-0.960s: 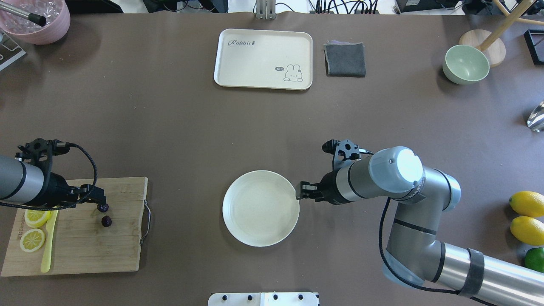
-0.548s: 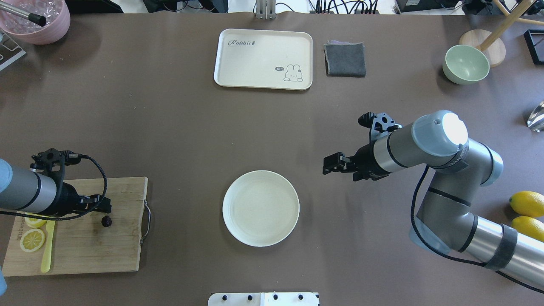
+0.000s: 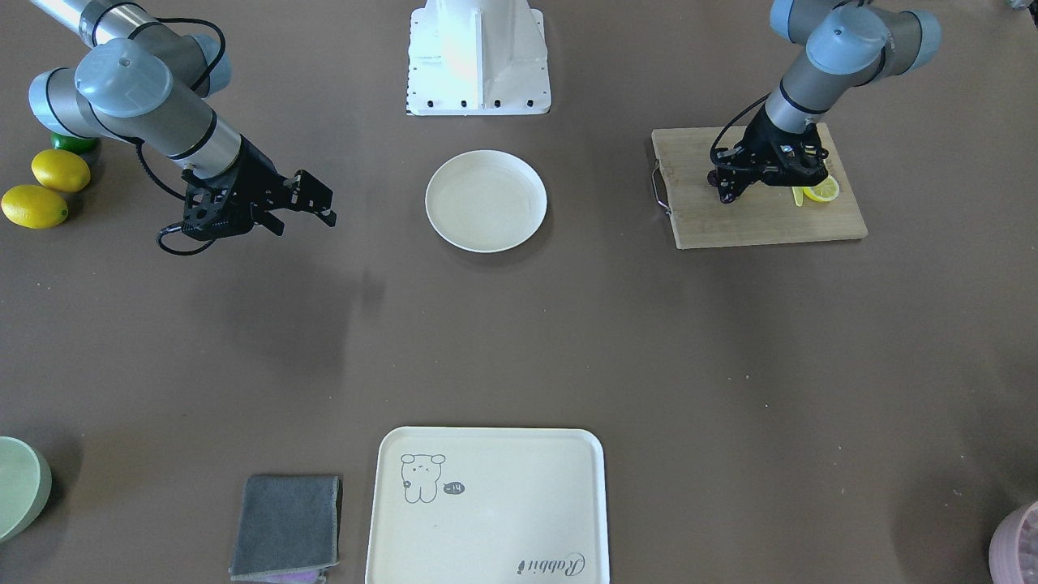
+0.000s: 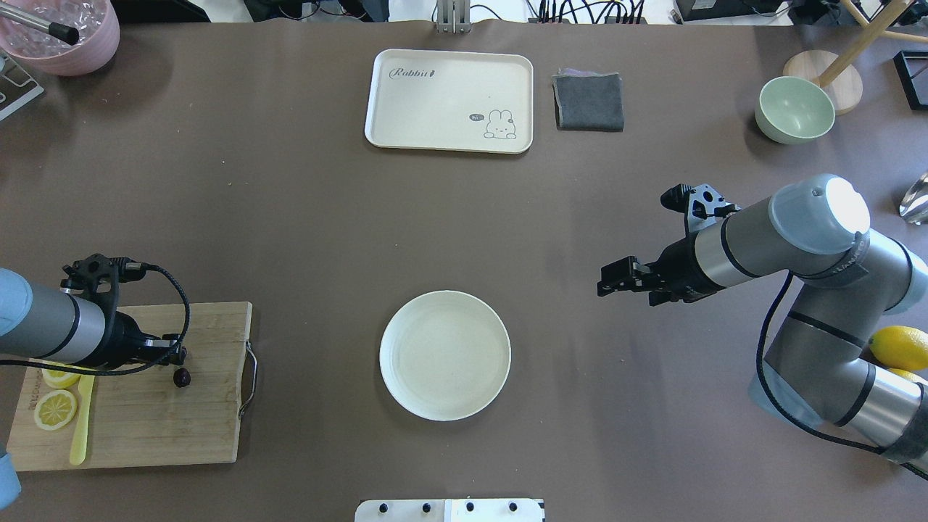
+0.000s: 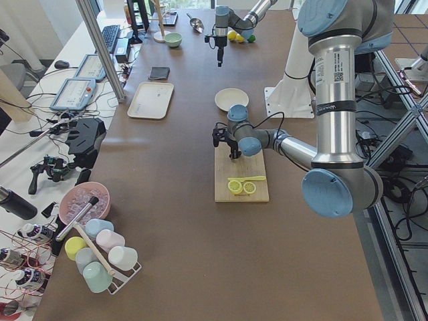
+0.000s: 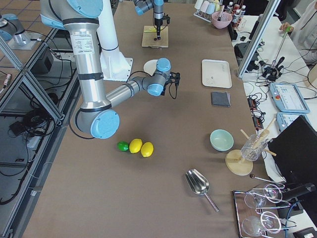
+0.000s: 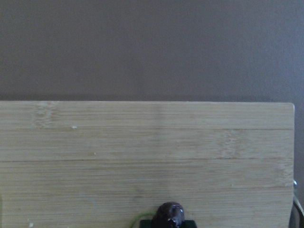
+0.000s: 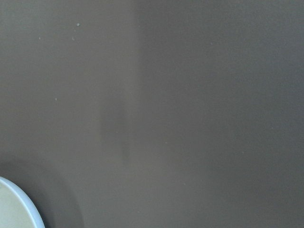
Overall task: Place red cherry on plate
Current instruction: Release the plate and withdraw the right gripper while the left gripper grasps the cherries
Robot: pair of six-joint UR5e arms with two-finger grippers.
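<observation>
**Cherry on the board, plate bare**

My left pincer [image 4: 176, 355] hangs low over the board [image 4: 145, 428], near the edge that has the wire handle. The cherry [image 4: 181, 377] is there on the wood. From overhead one dark round fruit shows just beside my fingertips, on the side nearer my base. Through my left wrist camera a dark, glossy cherry [image 7: 170, 214] sits at the very bottom of the view. A black part of my pincer lies right under it, and a thin green stem curls off to one side. I cannot tell whether my left jaws are closed on the cherry, only touching it, or apart, because my own wrist hides them from above and the far views are too small.

The plate [image 4: 445, 355] lies near the middle of the table, well apart from the board, with nothing on it. In my right wrist view only a sliver of its rim [image 8: 19, 204] shows in the lower corner.

My right pincer [image 4: 605, 281] is above bare table, off to the plate's side and clear of it. Its two fingers are spread with a gap between them and hold nothing.

Two lemon slices [image 4: 55, 408] and a yellow knife [image 4: 80, 428] lie on the board's outer end. At the far side of the table are a tray [image 4: 475, 106], a grey cloth [image 4: 588, 101] and a green bowl [image 4: 794, 110].
</observation>
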